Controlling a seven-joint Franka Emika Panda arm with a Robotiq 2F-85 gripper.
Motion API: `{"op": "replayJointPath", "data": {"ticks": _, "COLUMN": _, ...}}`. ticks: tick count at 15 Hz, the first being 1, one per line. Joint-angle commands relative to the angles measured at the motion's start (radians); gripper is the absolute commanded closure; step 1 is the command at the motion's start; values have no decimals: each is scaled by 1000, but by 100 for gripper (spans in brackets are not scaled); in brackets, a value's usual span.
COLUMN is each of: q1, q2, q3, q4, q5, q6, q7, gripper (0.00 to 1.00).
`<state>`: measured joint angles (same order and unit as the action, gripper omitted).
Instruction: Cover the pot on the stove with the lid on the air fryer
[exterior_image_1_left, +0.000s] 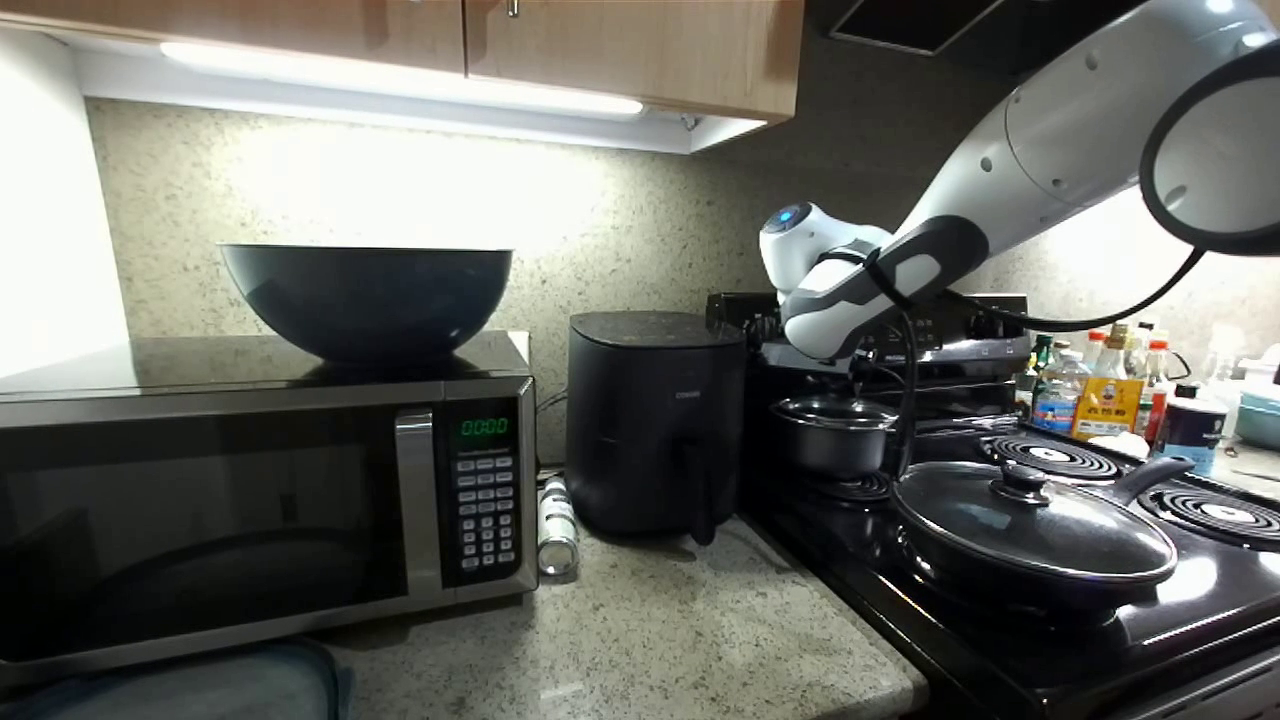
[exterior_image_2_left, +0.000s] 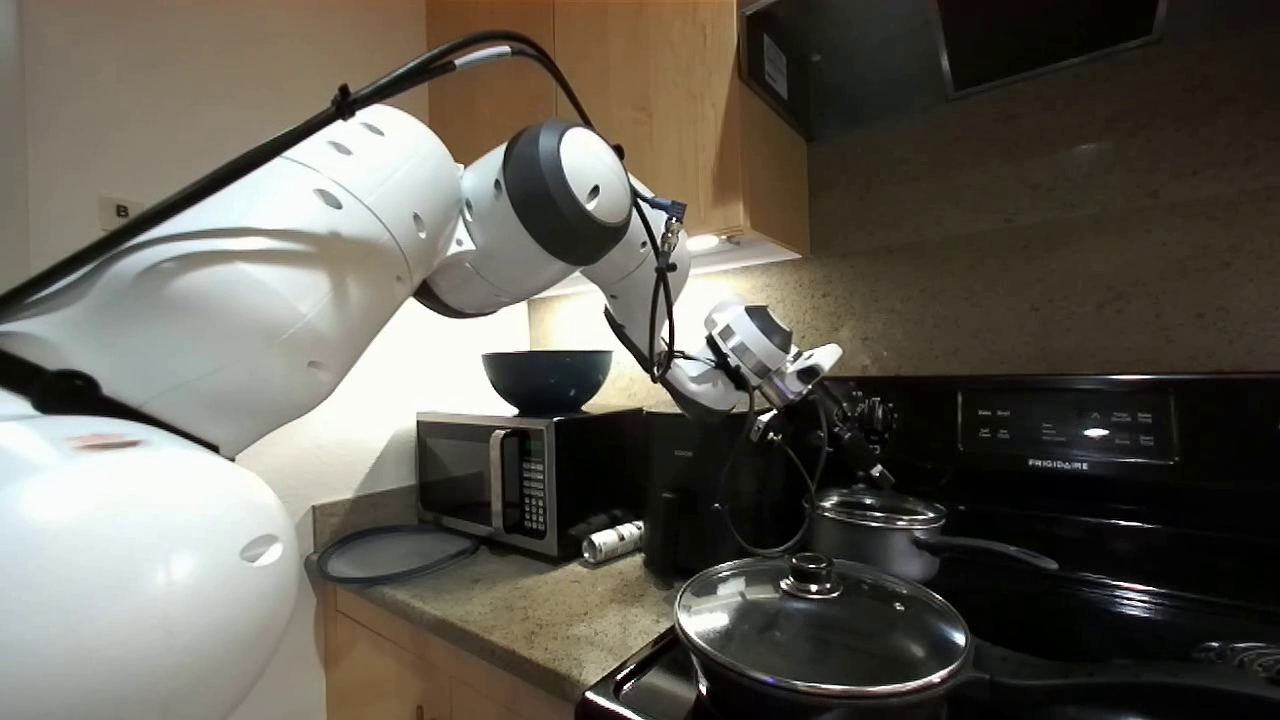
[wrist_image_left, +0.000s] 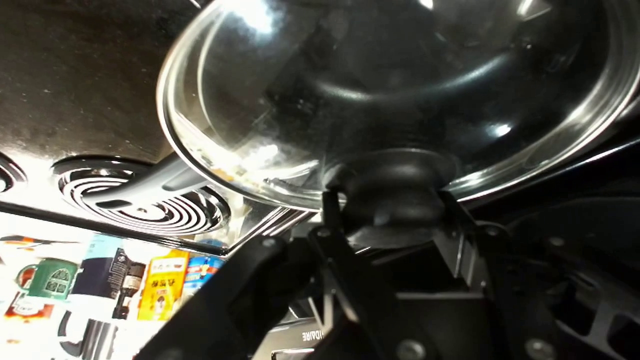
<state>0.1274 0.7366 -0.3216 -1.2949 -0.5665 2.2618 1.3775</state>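
Near the wrist view's centre, the gripper (wrist_image_left: 391, 207) pinches the lid (wrist_image_left: 385, 90) by its knob (wrist_image_left: 395, 192) between its fingers, likely the surest hold on probably slick, breakable glass.

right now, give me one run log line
end effector: straddling dark round knob; grip contact: unclear; round glass lid: over cylindrical dark grey pot on black stove; seating: unclear

Speckled countertop (exterior_image_1_left: 690, 635) — microwave (exterior_image_1_left: 270, 490), air fryer (exterior_image_1_left: 650, 425), cylinder (exterior_image_1_left: 557, 528) between — flat blue-rimmed piece (exterior_image_2_left: 395, 556).

lid (wrist_image_left: 395, 95) cropped in wrist view, arm (exterior_image_1_left: 1040, 160) cropped in both exterior views
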Motion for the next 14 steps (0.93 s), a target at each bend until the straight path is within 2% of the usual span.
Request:
{"op": "replayJointPath", "data": {"ticks": 1, "q1": -19, "q2": 22, "q3": 16, "q4": 52, "q5": 12, "q6": 4, "q7": -32, "gripper": 77}}
{"op": "replayJointPath", "data": {"ticks": 9, "q1": -17, "q2": 65, "q3": 18, "q4": 115, "q5": 16, "q6": 33, "q7": -31, "gripper": 77}}
{"op": "replayJointPath", "data": {"ticks": 14, "q1": -20, "q2": 62, "q3": 18, "q4": 104, "q5": 19, "q6": 28, "q7": -33, "gripper": 77}}
